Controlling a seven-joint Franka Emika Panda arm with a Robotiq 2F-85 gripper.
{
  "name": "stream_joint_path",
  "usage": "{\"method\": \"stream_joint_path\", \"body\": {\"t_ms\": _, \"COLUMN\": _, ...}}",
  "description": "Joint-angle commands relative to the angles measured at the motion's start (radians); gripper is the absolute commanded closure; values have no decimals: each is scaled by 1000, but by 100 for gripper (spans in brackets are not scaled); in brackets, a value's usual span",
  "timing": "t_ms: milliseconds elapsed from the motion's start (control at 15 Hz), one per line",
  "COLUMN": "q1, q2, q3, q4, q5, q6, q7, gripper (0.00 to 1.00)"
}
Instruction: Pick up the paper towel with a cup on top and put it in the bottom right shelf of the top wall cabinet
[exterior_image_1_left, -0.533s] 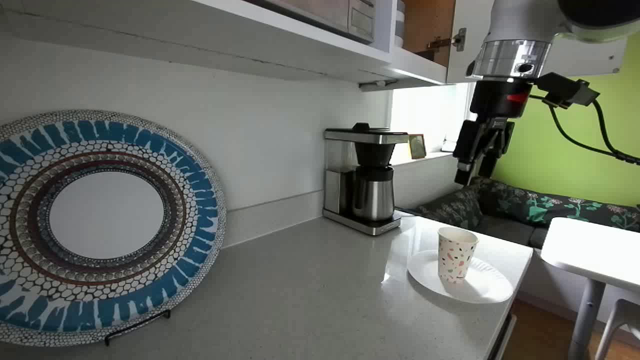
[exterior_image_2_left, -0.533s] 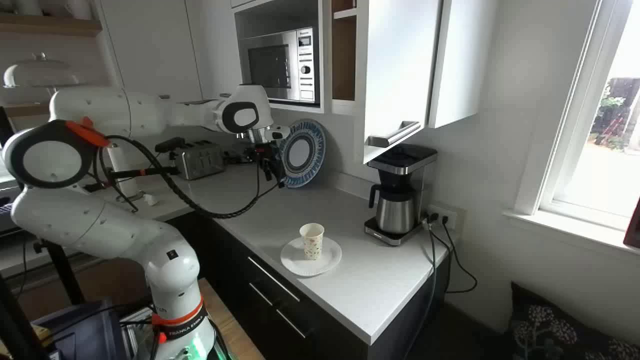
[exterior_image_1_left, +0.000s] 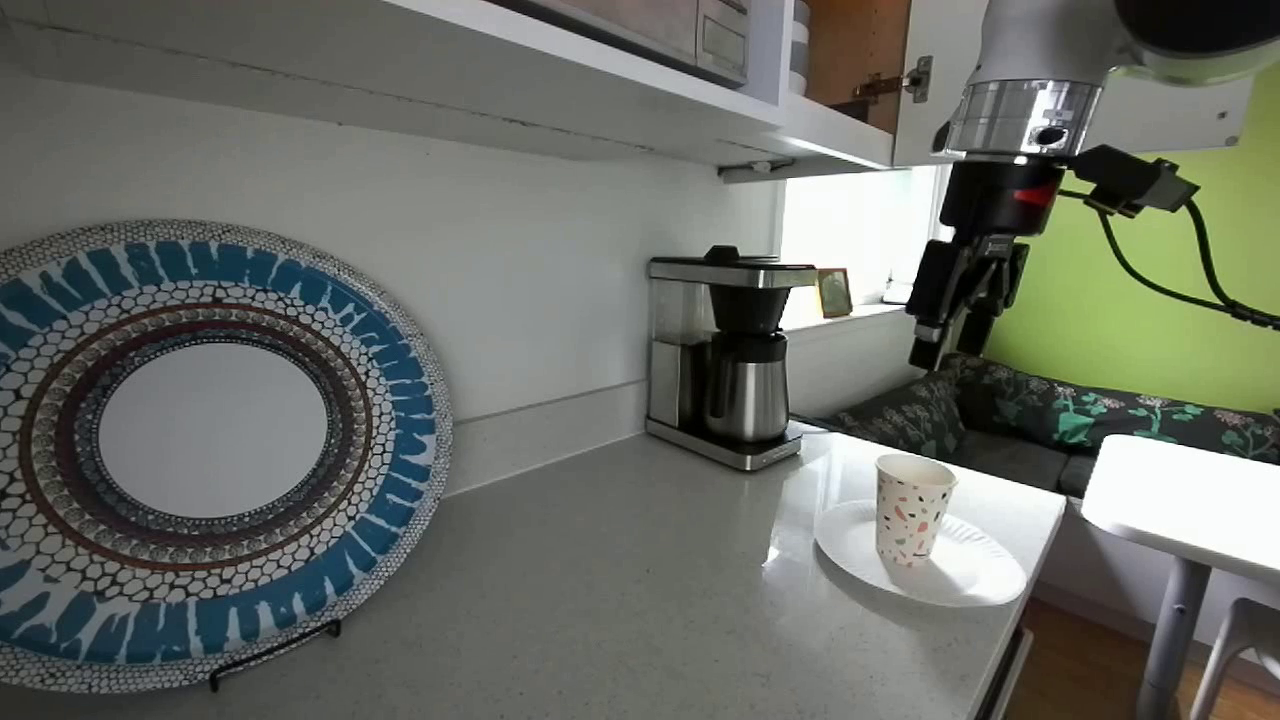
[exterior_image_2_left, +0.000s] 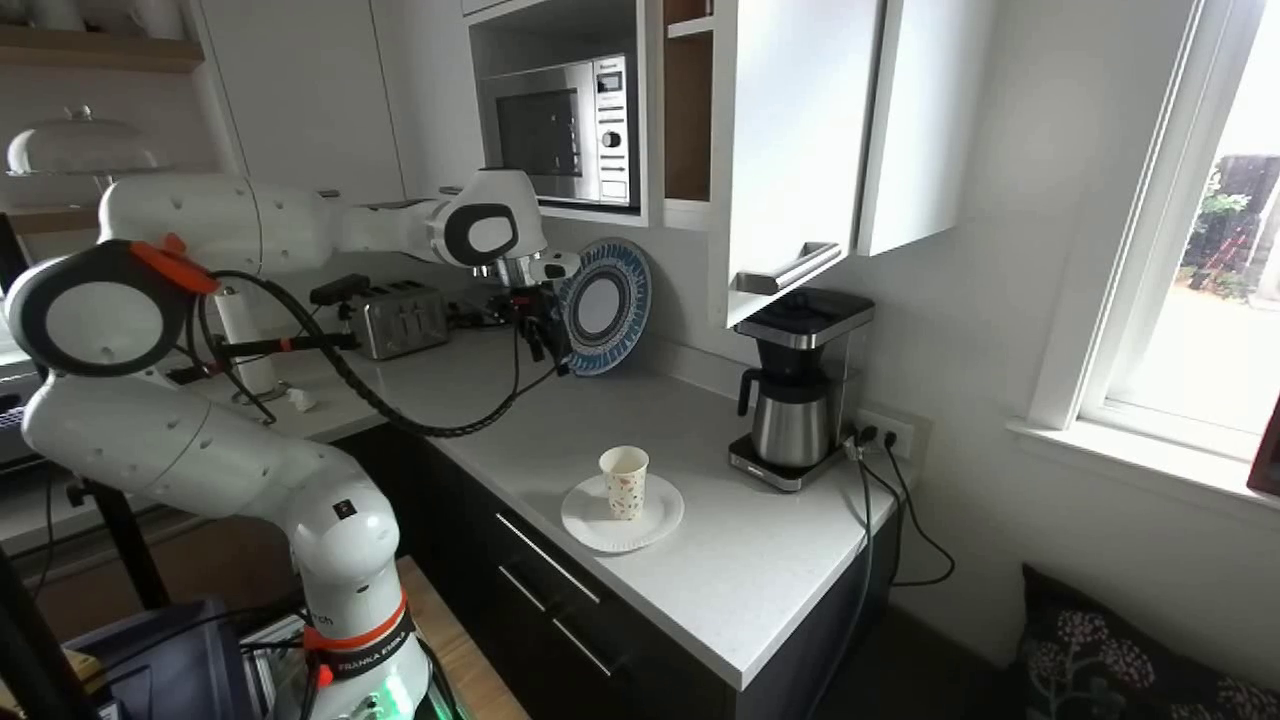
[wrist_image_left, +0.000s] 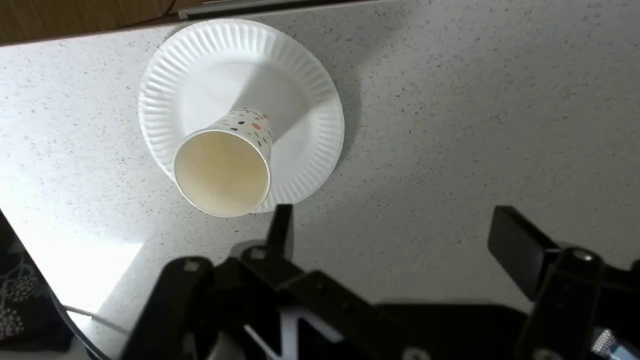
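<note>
Presently, the white paper plate (wrist_image_left: 250, 82) lies on the countertop (wrist_image_left: 425, 125) close to the edge above the dark drawers (exterior_image_2_left: 540, 620), and the speckled paper cup (exterior_image_1_left: 912, 510) stands upright near the middle of it. The gripper (wrist_image_left: 394, 215) hangs over the countertop, apart from both items; its fingers (wrist_image_left: 517, 245) are spread wide, with countertop visible between them in the wrist view. The coffee maker (exterior_image_2_left: 805, 325) stands near the plate. Overhead, the wall cabinet (exterior_image_2_left: 688, 120) shows a brown interior (exterior_image_1_left: 845, 50), its white door (exterior_image_2_left: 800, 130) swung outward.
</note>
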Motion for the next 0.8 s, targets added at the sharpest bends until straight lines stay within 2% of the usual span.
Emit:
{"method": "stream_joint_path", "body": {"t_ms": 0, "q1": -14, "q2": -11, "q3": -59, "q4": -13, "q5": 14, "q6": 7, "q7": -15, "gripper": 0}}
{"method": "stream_joint_path", "body": {"t_ms": 400, "q1": -31, "q2": -20, "q3": -234, "q4": -42, "q5": 74, "q6": 26, "q7": -171, "gripper": 0}}
{"method": "stream_joint_path", "body": {"t_ms": 733, "q1": -37, "q2": -19, "q3": -398, "q4": -79, "q5": 171, "q6": 22, "q7": -403, "gripper": 0}}
